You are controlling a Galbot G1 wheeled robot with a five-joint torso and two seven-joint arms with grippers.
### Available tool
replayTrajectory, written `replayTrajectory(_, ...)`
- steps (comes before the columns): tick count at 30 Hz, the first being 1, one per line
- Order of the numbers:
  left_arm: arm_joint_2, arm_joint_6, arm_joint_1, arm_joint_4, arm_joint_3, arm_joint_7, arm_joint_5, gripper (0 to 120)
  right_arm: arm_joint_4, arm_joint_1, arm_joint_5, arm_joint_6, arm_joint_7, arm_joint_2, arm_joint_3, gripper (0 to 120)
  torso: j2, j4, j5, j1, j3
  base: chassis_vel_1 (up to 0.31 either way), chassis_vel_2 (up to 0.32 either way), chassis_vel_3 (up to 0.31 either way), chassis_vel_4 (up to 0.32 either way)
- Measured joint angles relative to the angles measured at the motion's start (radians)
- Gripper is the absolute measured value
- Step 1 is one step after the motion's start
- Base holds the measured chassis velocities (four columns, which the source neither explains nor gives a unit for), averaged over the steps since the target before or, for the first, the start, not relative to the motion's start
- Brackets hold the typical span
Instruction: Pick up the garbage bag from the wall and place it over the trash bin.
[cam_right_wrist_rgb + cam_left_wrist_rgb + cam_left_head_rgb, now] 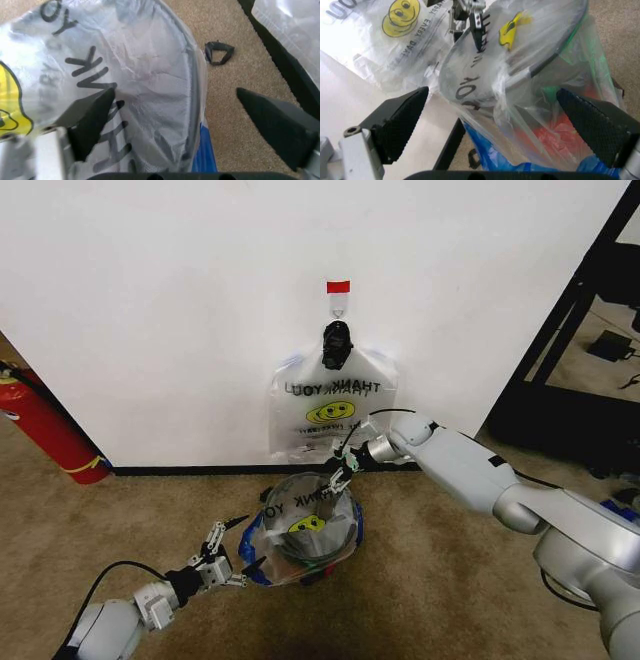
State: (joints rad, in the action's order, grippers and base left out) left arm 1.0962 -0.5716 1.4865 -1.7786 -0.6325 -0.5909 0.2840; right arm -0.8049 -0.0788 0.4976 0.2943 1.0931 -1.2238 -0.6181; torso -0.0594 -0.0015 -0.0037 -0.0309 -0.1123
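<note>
Plastic of the garbage bag point(300, 525) already drapes the trash bin point(312, 560) below the wall point(150, 300). Right gripper point(338, 477), spread, straddles its rim, seemingly seating it; left gripper point(222, 565) waits spread alongside.

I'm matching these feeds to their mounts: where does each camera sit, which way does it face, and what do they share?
Head view: from the robot's head, looking forward and down at the wall, the trash bin and both arms.
Left wrist view: on the left arm, facing the garbage bag between the open left gripper fingers.
Right wrist view: on the right arm, facing down over the bag's rim and carpet, right gripper open.
All share the garbage bag.
</note>
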Motion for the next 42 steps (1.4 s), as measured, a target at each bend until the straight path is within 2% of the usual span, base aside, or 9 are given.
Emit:
replayTrajectory(10,0.011,-0.004,0.007,0.003,-0.007,0.01,0.006,100,0.025,-0.019,-0.038,-0.004,0.01,-0.022,0.004,51,0.0,-0.0004,-0.0002,0.0,0.0,0.0,0.0,0.0,0.0)
replayTrajectory(11,0.011,-0.004,0.007,0.003,-0.007,0.01,0.006,100,0.025,-0.019,-0.038,-0.004,0.01,-0.022,0.004,51,0.0,-0.0004,-0.0002,0.0,0.0,0.0,0.0,0.0,0.0)
replayTrajectory(23,0.014,-0.008,0.005,0.01,-0.004,0.024,0.008,100,-0.051,-0.037,0.023,0.03,-0.089,0.003,-0.001,5,0.0,-0.0001,0.0002,0.0,0.0,0.0,0.0,0.0,0.0)
replayTrajectory(26,0.014,-0.008,0.007,0.01,-0.004,0.028,0.009,100,-0.063,-0.041,0.026,0.035,-0.096,0.01,-0.001,0,0.0,-0.0001,-0.0001,0.0,0.0,0.0,0.0,0.0,0.0)
replayTrajectory(33,0.014,-0.009,0.01,0.012,-0.004,0.044,0.01,100,-0.109,-0.053,0.055,0.048,-0.161,0.042,-0.003,0,0.0,-0.0001,0.0,0.0,0.0,0.0,0.0,0.0,0.0)
replayTrajectory(36,0.011,-0.012,0.012,0.012,-0.004,0.056,0.01,100,-0.192,-0.07,0.133,0.065,-0.286,0.079,-0.008,0,0.0,-0.0004,-0.0001,0.0,0.0,0.0,0.0,0.0,0.0)
replayTrajectory(38,0.004,-0.012,0.011,0.009,-0.005,0.066,0.008,100,-0.28,-0.085,0.222,0.076,-0.391,0.11,-0.007,0,0.0,0.0005,0.0005,0.0,0.0,0.0,0.0,0.0,0.0)
replayTrajectory(39,0.004,-0.012,0.011,0.009,-0.005,0.066,0.008,100,-0.28,-0.085,0.222,0.076,-0.391,0.11,-0.007,0,0.0,0.0005,0.0005,0.0,0.0,0.0,0.0,0.0,0.0)
replayTrajectory(42,-0.006,-0.009,0.006,0.002,-0.007,0.078,-0.003,100,-0.439,-0.137,0.385,0.091,-0.575,0.17,-0.002,0,0.0,0.0004,-0.0001,0.0,0.0,0.0,0.0,0.0,0.0)
